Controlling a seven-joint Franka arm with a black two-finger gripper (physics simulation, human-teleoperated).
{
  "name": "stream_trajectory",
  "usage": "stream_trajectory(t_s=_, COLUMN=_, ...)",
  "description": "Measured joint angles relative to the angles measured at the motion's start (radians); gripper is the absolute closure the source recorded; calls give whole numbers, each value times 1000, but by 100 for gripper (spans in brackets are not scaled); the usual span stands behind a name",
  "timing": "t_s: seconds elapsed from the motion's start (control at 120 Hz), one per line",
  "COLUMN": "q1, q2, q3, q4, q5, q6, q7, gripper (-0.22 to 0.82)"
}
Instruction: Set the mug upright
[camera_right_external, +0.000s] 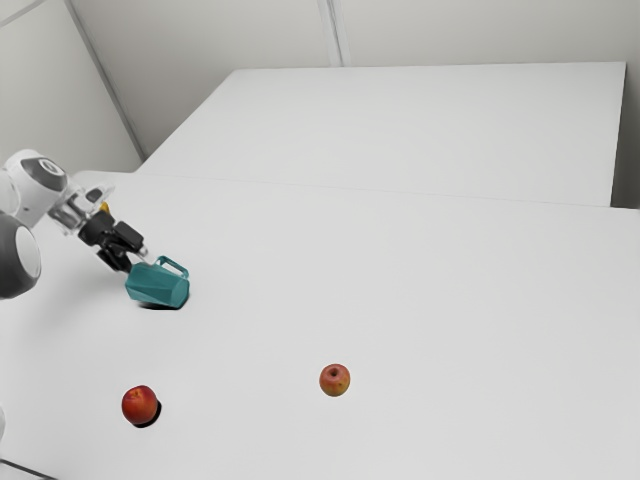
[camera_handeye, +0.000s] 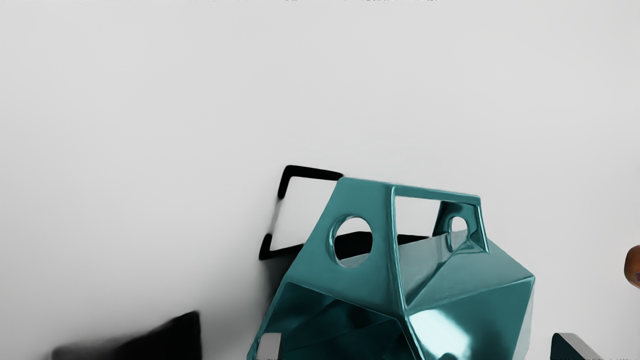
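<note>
"Where's the mug, and how is it lying?"

"The teal, faceted mug with an angular handle (camera_right_external: 157, 287) is on its side on the plain white surface (camera_right_external: 240, 350), handle upward. Its mouth seems to face the black two-finger tool (camera_right_external: 136, 260), so it isn't upright."

"Is the tool holding it?"

"No, it's wide, one fingertip in front of the mouth end and the other out past the mug's side. I'd guess it comes in at that end to take the body or rim, since a grip there could let the mouth be swung up over the base."

"Why might the handle point up?"

"Perhaps the flat facets let it lie steady that way. The risk, I think, is a grip on one edge only, with the mug twisting as it tips."

"And around it?"

"A round red-orange fruit (camera_right_external: 140, 405) and a red-and-yellow apple (camera_right_external: 335, 380) sit well apart from it, and something small and yellow (camera_right_external: 104, 207) peeks from behind the arm. Beyond stands a broad white slab (camera_right_external: 400, 130), with pale grey walls (camera_right_external: 480, 30) behind."
</note>
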Motion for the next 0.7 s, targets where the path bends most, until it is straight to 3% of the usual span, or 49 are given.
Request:
stream_trajectory(t_s=0.15, q1=1, q2=2, q3=1, q4=-7, q5=-50, q6=-15, q7=46, gripper=13)
stream_trajectory(t_s=0.442, q1=4, q2=-4, q3=9, q4=-43, q5=-121, q6=-26, q7=106, gripper=44)
stream_trajectory(t_s=0.7, q1=4, q2=-14, q3=11, q4=-66, q5=-169, q6=-36, q7=138, gripper=62)
